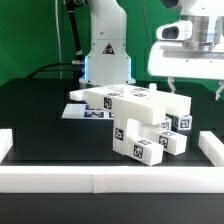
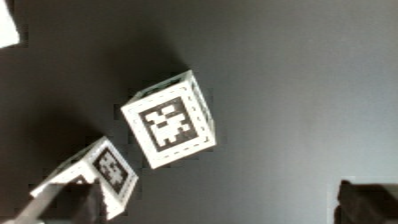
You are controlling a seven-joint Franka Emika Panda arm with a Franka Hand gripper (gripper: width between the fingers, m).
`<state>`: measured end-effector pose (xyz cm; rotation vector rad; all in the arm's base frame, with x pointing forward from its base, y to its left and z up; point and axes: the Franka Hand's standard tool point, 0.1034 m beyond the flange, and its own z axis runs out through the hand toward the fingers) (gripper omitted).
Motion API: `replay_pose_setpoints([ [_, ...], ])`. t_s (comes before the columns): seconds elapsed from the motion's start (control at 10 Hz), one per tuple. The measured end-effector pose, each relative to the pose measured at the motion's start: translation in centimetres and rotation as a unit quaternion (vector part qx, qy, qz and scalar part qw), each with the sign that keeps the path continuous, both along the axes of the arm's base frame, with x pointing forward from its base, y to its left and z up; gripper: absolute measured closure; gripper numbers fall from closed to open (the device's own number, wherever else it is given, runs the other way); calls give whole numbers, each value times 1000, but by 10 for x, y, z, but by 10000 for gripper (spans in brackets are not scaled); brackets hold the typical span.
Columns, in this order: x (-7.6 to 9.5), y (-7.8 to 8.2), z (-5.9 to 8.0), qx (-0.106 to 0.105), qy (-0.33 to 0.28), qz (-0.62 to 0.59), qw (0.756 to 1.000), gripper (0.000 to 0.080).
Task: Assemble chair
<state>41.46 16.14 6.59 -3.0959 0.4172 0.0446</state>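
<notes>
Your only enclosure here is the frame of long white border rails [image 1: 100,180] that edges the black worktop [image 1: 40,125] along the near side and at both ends. Inside that frame you have the chair pieces [image 1: 135,120]: chunky white blocks with small black-and-white square tags, bunched together in one cluster near the middle of the worktop. They touch and lean on each other, and some are stacked. You cannot tell from this angle which of them are actually joined. Behind the cluster, towards the exterior view's left, the marker board [image 1: 85,112] lies flat on the worktop, just in front of the arm's base [image 1: 105,50].

Your gripper [image 1: 193,88] hangs above the end of the cluster on the exterior view's right. Its two fingers point down and are spread wide apart. It is released: nothing sits between the fingers, and they touch none of the pieces.

In the wrist view you look down on the dark worktop [image 2: 285,70] and on one tagged block [image 2: 173,128], tilted in the picture with its tag facing the camera. A second tagged block [image 2: 107,172] lies just beside it and is partly cut off. Both are fairly sharp.
</notes>
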Motion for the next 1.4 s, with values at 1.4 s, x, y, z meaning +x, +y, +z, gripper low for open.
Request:
replay_pose_setpoints([
  [1.4, -12, -14, -49, -25, 0, 24, 999, 150],
])
